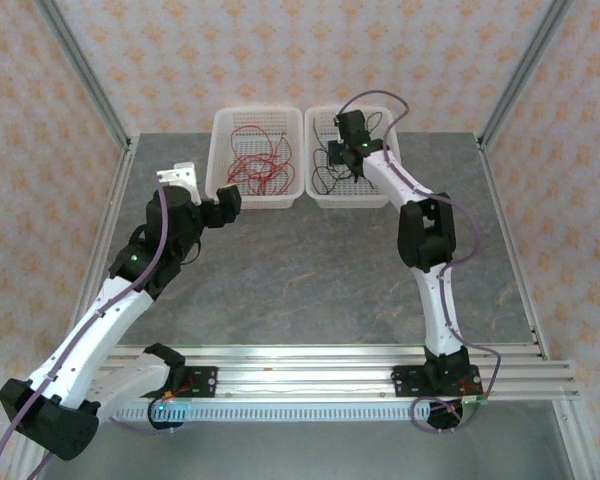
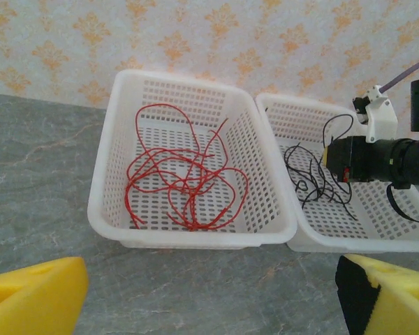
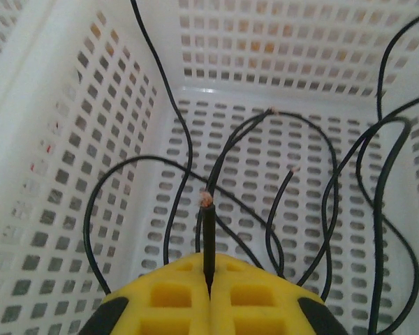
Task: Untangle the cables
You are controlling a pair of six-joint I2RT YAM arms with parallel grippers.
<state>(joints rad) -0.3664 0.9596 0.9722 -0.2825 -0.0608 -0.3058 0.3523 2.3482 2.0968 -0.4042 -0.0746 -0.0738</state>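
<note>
Clearly, right gripper (image 3: 209, 273) angles into basket (image 3: 70, 139), pinching black cable (image 3: 208, 234); left gripper (image 2: 209, 296) gapes.

You look down from above and behind over the grey mottled table (image 1: 310, 270). Your left wrist faces both white perforated plastic baskets (image 2: 195, 236) from nearby, your right wrist sits close inside the right basket (image 3: 49, 174).

Two baskets stood side by side at the far part of the table (image 1: 310, 270), their walls touching. In the left basket (image 1: 258, 203) lay a bundle of cables (image 1: 260, 168); in the right basket (image 1: 330, 203) lay the other cables (image 1: 325, 178). The right fingers (image 3: 167, 296) hung over the right basket with the end of one cable between them. The left fingers (image 2: 28, 293) were before the left basket, apart from it.
</note>
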